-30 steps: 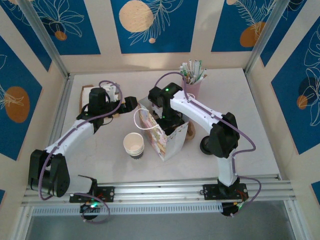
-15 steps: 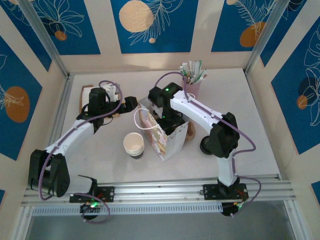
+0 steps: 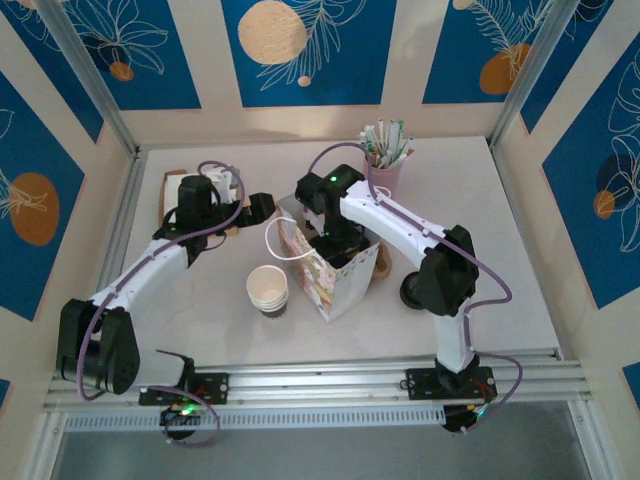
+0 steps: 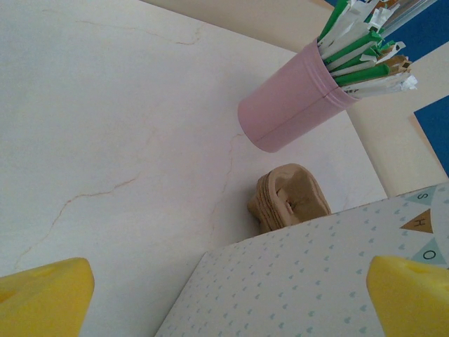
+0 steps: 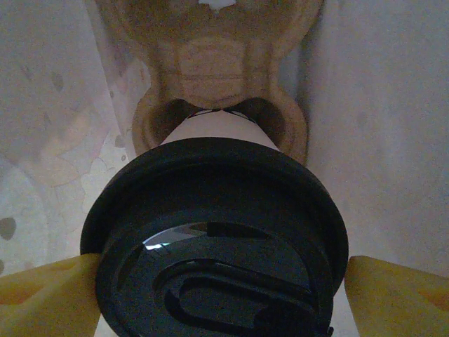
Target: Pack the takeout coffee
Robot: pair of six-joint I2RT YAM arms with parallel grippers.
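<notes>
Nothing is visibly moved since a second ago: the coffee (image 5: pixel 214 232) is seated upright between the spread fingers (image 5: pixel 393 291) of the right gripper (image 5: pixel 224 298), while the left gripper (image 4: pixel 224 298) is held open, farther off.

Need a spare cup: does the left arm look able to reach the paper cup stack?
Likely yes: the paper cup stack stands unobstructed near the left arm, and the left hand is open and empty.

left gripper (image 4: pixel 224 298) jaws spread wide, right gripper (image 5: pixel 224 291) jaws parted
</notes>
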